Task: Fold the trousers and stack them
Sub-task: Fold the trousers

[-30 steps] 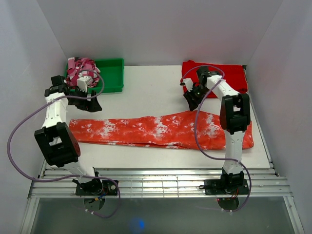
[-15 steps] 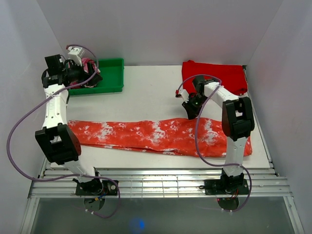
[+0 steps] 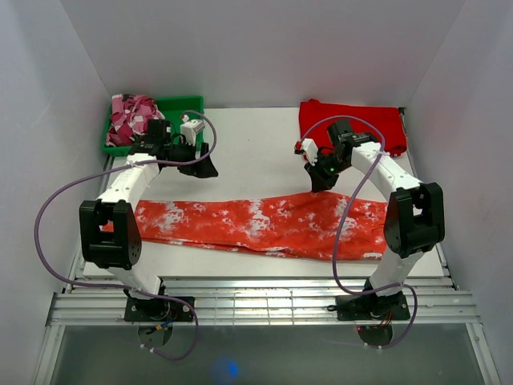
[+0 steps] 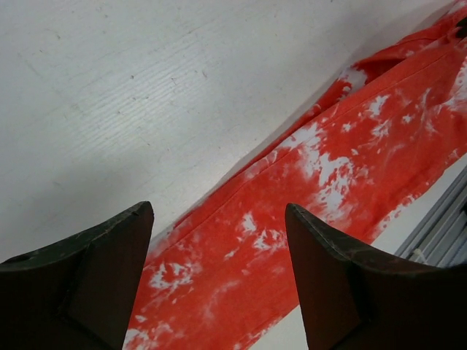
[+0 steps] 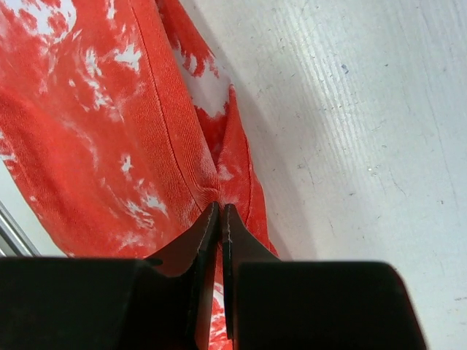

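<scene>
White matte walls box in a pale, faintly scuffed tabletop (image 3: 256,152), with ribbed metal rails along its near edge. At the far left corner sits a green plastic bin (image 3: 183,108), rectangular and shallow-walled, with a crumpled pink-and-white patterned cloth (image 3: 132,116) heaped in its left half.

Just right of the bin, the left tool (image 3: 207,167) hangs over bare tabletop beyond the far edge of the trousers (image 3: 264,220). From the left wrist its two dark, wedge-shaped fingers (image 4: 87,270) stand wide apart with nothing between them. Below the gap lies the speckled cloth.

The trousers stretch across the middle of the tabletop as one long, flat, slightly tapering band, legs lying together toward the left and the broader end toward the right. The cloth is an orange-red weave with a fine twill grain, mottled with white splotches, and a stitched seam runs along its length.

The right tool (image 3: 319,180) is down at the far edge of the trousers' broader end. In the right wrist view its flat black fingers are pressed together (image 5: 221,208), nipping a raised crease of the cloth where the seam puckers up into the tips.

Behind it, at the far right corner, lies a plain solid-red cloth (image 3: 377,124), folded into a smooth rectangle.
</scene>
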